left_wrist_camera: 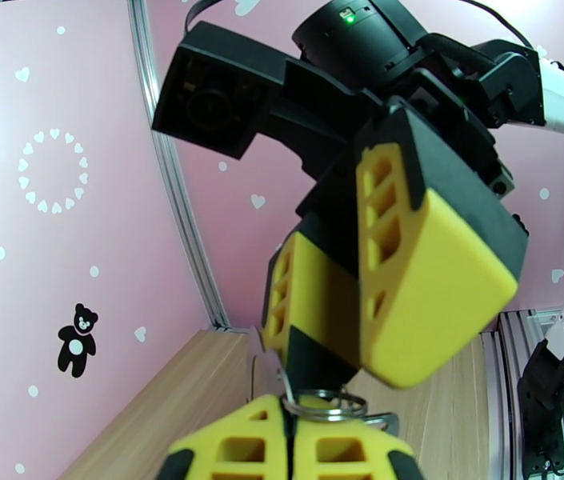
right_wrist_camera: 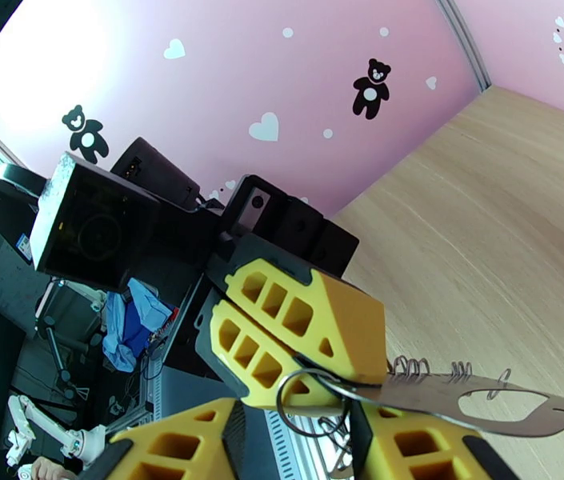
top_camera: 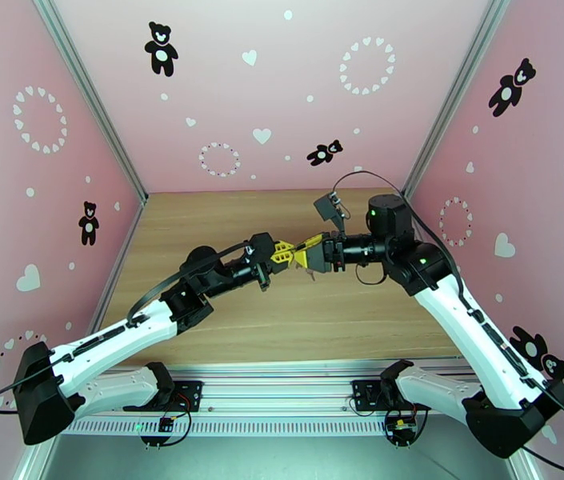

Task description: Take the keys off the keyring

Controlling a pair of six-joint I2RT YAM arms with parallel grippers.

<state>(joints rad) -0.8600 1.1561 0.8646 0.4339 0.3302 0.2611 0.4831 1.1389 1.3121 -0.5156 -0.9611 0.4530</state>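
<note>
Keyring held mid-air over the counter.
Clamped on it is the left hand; the right hand has jaws partly apart beside it, grip unclear. Likely light, stiff, slick wire: grip the keys by their flat heads, though I cannot pick them out.

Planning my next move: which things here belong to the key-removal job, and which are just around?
Job: keyring; left claw, shut on it; right claw.
Around: wooden table; teddy-bear wall stickers.
</note>
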